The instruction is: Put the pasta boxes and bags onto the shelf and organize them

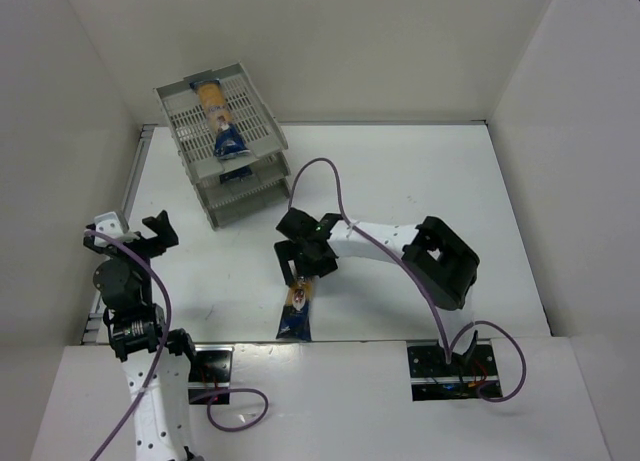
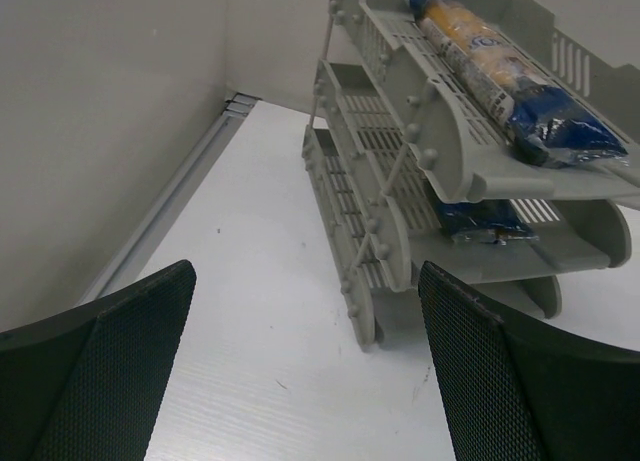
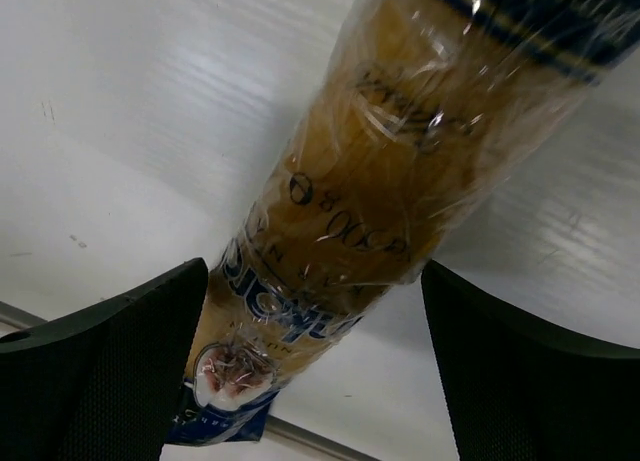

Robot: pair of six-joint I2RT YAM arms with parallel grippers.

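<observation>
low in the middle of the top view, a long bag of yellow pasta [image 1: 297, 313] lies flat on the white table [image 1: 420, 181], close to the near edge. its dark blue end points to the bottom of the frame. the right gripper [image 1: 305, 266] is right over the bag's upper end. in the right wrist view its two black fingers [image 3: 110, 361] are spread wide, one on each side of the bag, and the bag fills the gap between them. i cannot tell if they touch it.

at the left of the top view is the left gripper [image 1: 155, 231]. it is wide open too and has nothing in it. in the left wrist view bare table and a lower corner of the shelf show between its tips, and it faces the trays.

far back, in the upper left of the top view, stands the grey shelf [image 1: 255, 106], three trays in a stack, turned at a slant. a second bag [image 1: 215, 116] lies in the top tray with its blue end at the front. a third bag [image 2: 485, 221] lies in the middle tray, and only its blue end peeks out.
</observation>
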